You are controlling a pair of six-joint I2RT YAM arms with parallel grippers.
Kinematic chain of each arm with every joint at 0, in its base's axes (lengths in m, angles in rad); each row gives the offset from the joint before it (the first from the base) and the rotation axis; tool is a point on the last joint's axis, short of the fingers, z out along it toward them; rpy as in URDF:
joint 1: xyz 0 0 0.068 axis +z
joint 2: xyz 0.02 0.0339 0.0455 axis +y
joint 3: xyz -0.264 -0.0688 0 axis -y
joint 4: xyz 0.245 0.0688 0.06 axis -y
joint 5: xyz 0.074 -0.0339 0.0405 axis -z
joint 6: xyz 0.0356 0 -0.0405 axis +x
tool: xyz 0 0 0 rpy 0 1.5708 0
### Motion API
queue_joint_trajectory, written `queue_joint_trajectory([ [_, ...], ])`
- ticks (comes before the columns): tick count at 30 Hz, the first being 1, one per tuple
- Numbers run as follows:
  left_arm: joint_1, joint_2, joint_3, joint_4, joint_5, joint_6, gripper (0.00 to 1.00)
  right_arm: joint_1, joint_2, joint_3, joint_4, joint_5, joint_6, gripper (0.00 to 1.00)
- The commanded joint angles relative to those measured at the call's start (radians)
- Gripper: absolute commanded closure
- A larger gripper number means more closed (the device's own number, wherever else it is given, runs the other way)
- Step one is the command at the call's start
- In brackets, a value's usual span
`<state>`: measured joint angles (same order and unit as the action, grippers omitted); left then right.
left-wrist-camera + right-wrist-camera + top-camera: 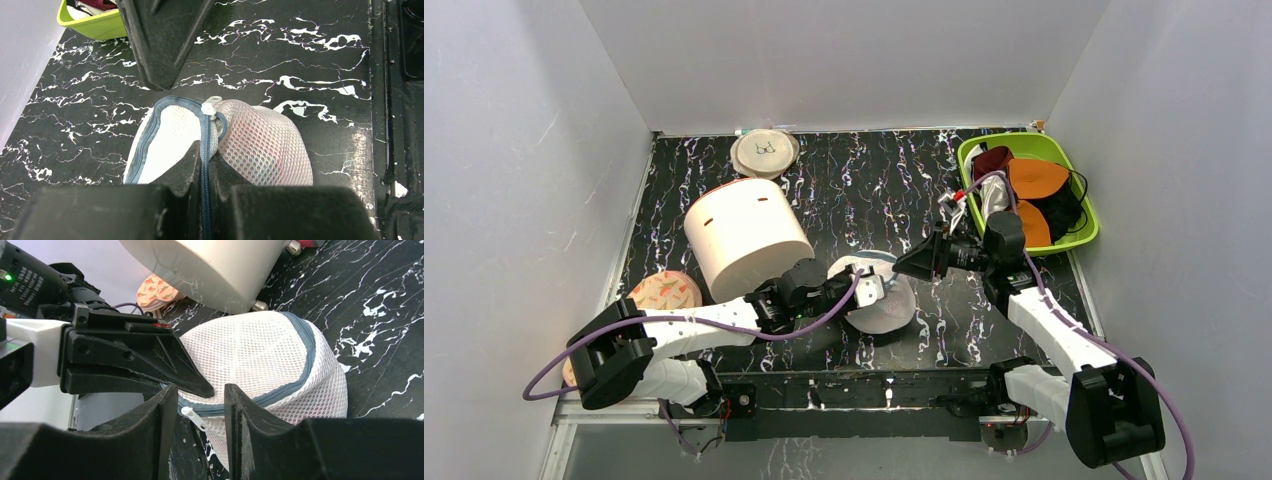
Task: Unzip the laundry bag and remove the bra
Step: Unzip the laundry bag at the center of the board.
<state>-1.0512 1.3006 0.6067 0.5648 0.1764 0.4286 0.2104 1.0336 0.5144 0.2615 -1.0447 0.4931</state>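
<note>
The laundry bag (886,300) is a small white mesh dome with a blue-grey zip around its rim, near the table's front middle; it also shows in the left wrist view (260,145) and the right wrist view (260,355). My left gripper (206,165) is shut on the bag's zip rim. The white zip pull (194,417) hangs just ahead of the fingers of my right gripper (201,405), which is open, just right of the bag (914,265). A faint red shows through the mesh; the bra itself is hidden inside.
A big cream cylinder (744,235) stands left of the bag. A beige disc with a bra drawing (764,152) lies at the back. A green bin (1079,235) with orange and dark garments is at the back right. A patterned disc (664,292) lies front left.
</note>
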Motion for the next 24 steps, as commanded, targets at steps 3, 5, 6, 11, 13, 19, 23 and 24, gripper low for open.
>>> queue_joint_trajectory([
  [3, 0.002, -0.043, 0.031, 0.025, 0.039, 0.014, 1.00, 0.028, -0.008, 0.023, -0.041, -0.014, -0.060, 0.64],
  [5, 0.002, -0.043, 0.030, 0.026, 0.037, 0.015, 1.00, 0.029, -0.022, 0.013, -0.055, -0.005, -0.059, 0.63],
  [6, 0.002, -0.044, 0.030, 0.026, 0.035, 0.016, 1.00, 0.029, -0.026, 0.005, -0.057, -0.007, -0.056, 0.63],
  [11, 0.001, -0.044, 0.030, 0.026, 0.033, 0.015, 1.00, 0.030, -0.045, -0.025, -0.051, -0.011, -0.041, 0.60],
  [13, 0.001, -0.044, 0.031, 0.025, 0.033, 0.015, 1.00, 0.029, -0.045, -0.025, -0.054, -0.012, -0.041, 0.58],
  [19, 0.003, -0.047, 0.031, 0.024, 0.031, 0.019, 1.00, 0.029, -0.055, -0.028, -0.096, 0.009, -0.060, 0.54],
  [23, 0.002, -0.050, 0.031, 0.022, 0.031, 0.019, 1.00, 0.029, -0.079, -0.030, -0.130, 0.056, -0.072, 0.49],
  [24, 0.003, -0.050, 0.033, 0.020, 0.031, 0.020, 1.00, 0.030, -0.087, -0.028, -0.146, 0.064, -0.081, 0.47],
])
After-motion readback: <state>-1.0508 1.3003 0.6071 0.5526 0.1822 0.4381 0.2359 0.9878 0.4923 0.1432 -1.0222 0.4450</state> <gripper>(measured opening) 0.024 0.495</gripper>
